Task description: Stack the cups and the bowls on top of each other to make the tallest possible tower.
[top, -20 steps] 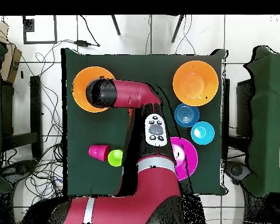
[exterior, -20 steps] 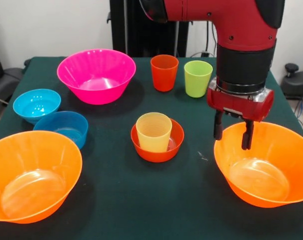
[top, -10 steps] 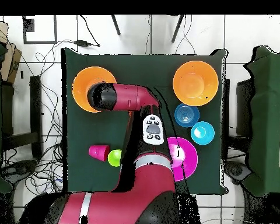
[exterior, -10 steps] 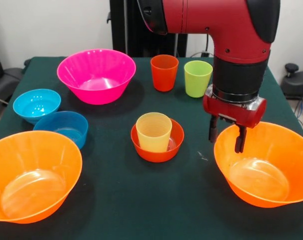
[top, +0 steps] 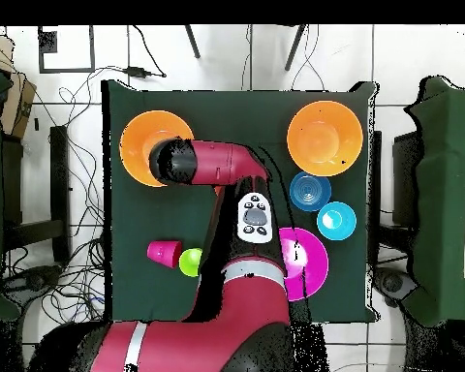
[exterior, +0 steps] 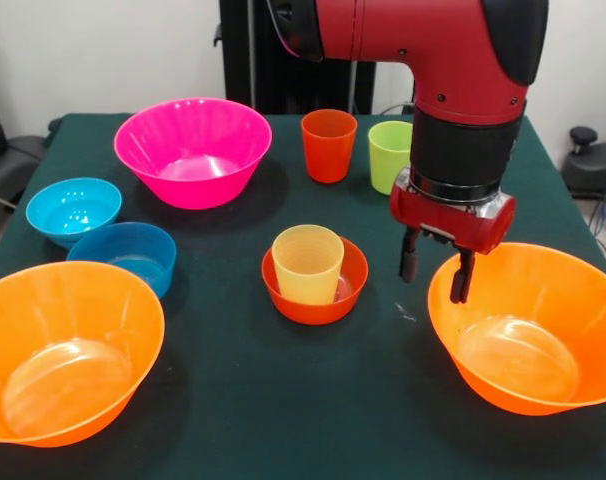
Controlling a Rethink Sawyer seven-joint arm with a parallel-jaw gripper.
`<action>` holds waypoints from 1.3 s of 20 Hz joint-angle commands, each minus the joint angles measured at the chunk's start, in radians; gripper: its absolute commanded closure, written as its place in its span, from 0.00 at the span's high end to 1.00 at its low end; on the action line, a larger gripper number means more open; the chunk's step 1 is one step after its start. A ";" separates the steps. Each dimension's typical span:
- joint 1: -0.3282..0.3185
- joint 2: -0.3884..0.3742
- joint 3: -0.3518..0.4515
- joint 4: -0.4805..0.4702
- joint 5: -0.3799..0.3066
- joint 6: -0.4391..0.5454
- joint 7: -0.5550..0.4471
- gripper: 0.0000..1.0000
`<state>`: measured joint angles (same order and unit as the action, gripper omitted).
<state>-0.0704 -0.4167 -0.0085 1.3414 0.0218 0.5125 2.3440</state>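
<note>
Dark green cloth covered the table (exterior: 283, 400), and its broadest bare stretch ran along the near edge between the two large orange bowls. One large orange bowl (exterior: 528, 325) sat at the front view's four o'clock, near the cloth's edge, and the gripper (exterior: 435, 276) hung over that bowl's rim at its ten o'clock, fingers apart and empty, one outside the rim and one at or just inside it. At the gripper's nine o'clock, across a narrow bare strip, the ribbed yellow cup (exterior: 307, 263) stood upright inside the small red-orange bowl (exterior: 314, 282). Beyond them, at twelve o'clock, the orange cup (exterior: 328, 144) and lime green cup (exterior: 392, 155) stood side by side, the arm partly covering the green one. The magenta bowl (exterior: 193, 150) lay at eleven o'clock, the light blue bowl (exterior: 73, 209) and darker blue bowl (exterior: 125, 256) touching at nine, and the second large orange bowl (exterior: 68, 350) at seven. From overhead the arm (top: 212, 165) hid the gripper and the nested yellow cup, yet showed white floor tiles and cables around the table's edges.
</note>
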 commanded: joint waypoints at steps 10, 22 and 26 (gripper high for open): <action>-0.004 0.039 0.054 0.005 -0.014 -0.028 0.044 1.00; -0.047 0.047 0.105 0.038 -0.038 -0.056 -0.021 1.00; -0.056 0.058 0.112 0.047 -0.046 -0.047 -0.036 1.00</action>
<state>-0.1009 -0.4161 -0.0016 1.3421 0.0214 0.5123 2.3440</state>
